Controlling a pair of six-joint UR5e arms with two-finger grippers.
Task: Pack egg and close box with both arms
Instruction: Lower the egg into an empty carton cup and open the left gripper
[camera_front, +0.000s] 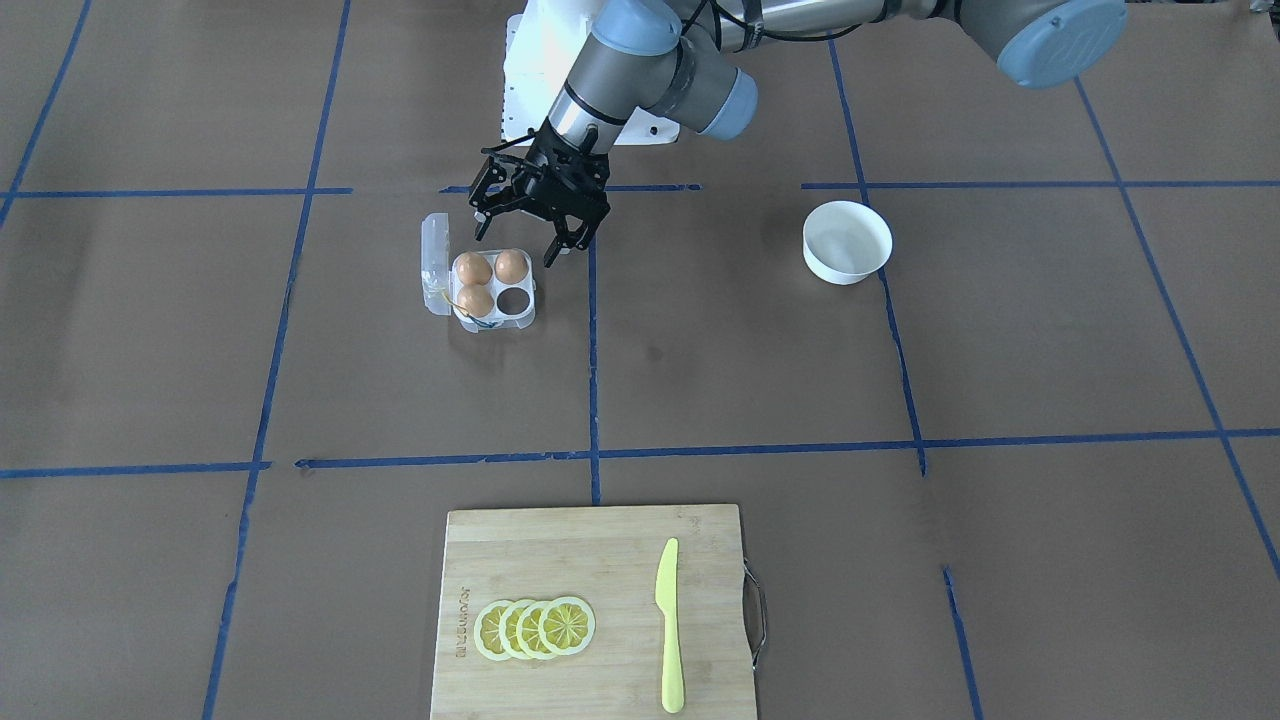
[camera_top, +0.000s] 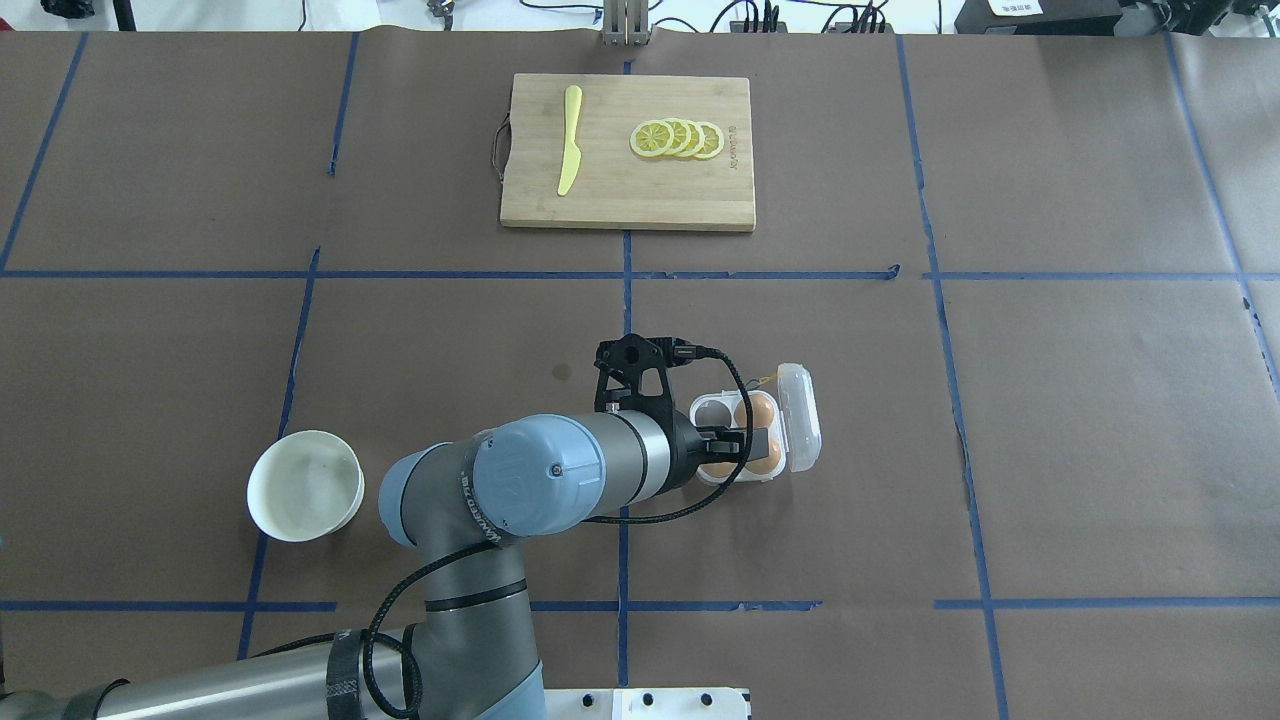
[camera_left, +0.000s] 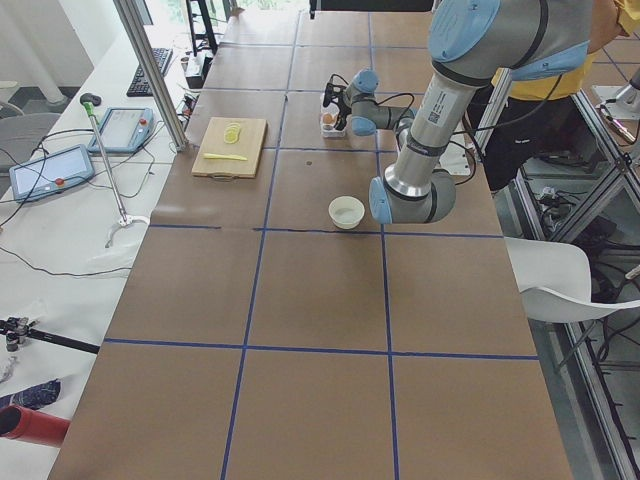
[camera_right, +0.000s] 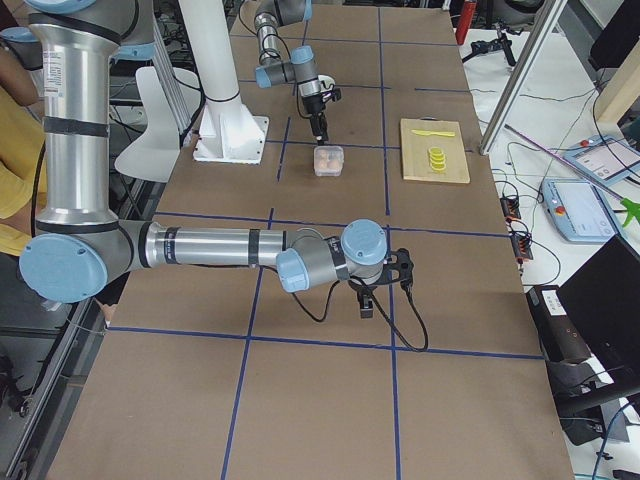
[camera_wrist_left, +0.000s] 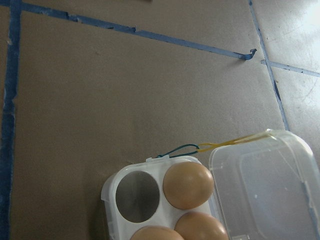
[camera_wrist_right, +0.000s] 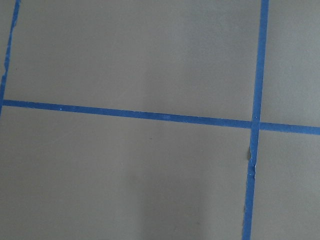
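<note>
The clear four-cup box (camera_front: 490, 318) stands open, with its lid (camera_front: 434, 262) standing nearly upright at the side. Three identical brown eggs (camera_front: 472, 268) fill three cups, and one cup (camera_front: 516, 299) is empty. My left gripper (camera_front: 515, 248) hovers open and empty just above the box's robot-side edge; it also shows in the overhead view (camera_top: 735, 450). The left wrist view shows the eggs (camera_wrist_left: 188, 184), the empty cup (camera_wrist_left: 137, 196), the lid (camera_wrist_left: 260, 185) and the yellow string (camera_wrist_left: 235, 141). My right gripper (camera_right: 370, 295) hangs low over bare table far from the box; it is open.
An empty white bowl (camera_front: 847, 241) stands on the table away from the box. A wooden cutting board (camera_front: 590, 560) at the far edge carries lemon slices (camera_front: 535, 628) and a yellow knife (camera_front: 668, 625). The white robot base (camera_front: 530, 70) stands behind the box.
</note>
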